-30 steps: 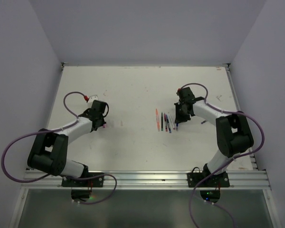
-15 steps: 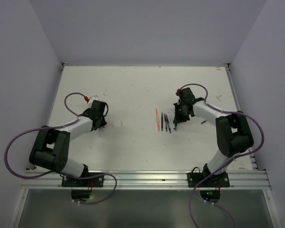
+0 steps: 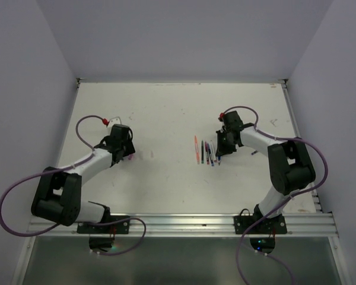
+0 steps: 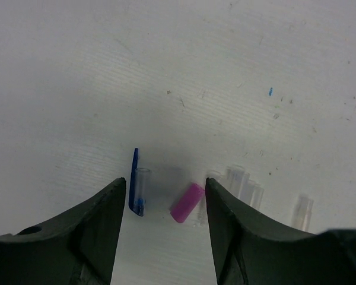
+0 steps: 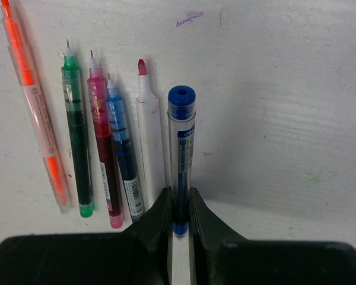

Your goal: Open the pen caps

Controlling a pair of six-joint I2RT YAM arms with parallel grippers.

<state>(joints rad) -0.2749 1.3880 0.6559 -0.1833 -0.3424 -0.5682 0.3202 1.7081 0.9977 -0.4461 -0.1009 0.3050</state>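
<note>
My left tool (image 4: 164, 190) hangs wide open, holding nothing. Right between its fingers on the desk (image 4: 166, 71) lie the blue-clipped clear cap (image 4: 137, 183), long axis 12-to-6, and the pink cap (image 4: 187, 202) at its 4 o'clock. My right tool (image 5: 178, 199) is pinched tight on the blue pen (image 5: 181, 136), which points to 12, parallel to the pen row (image 5: 101, 148) at its 9. The right arm's nearer there, I reckon.

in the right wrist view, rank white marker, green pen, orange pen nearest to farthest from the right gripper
1. White marker, immediately left of the right gripper, beside the clear blue pen it grips.
2. Green pen, further left, second from the row's left end.
3. Orange pen, at the far left end.
</note>
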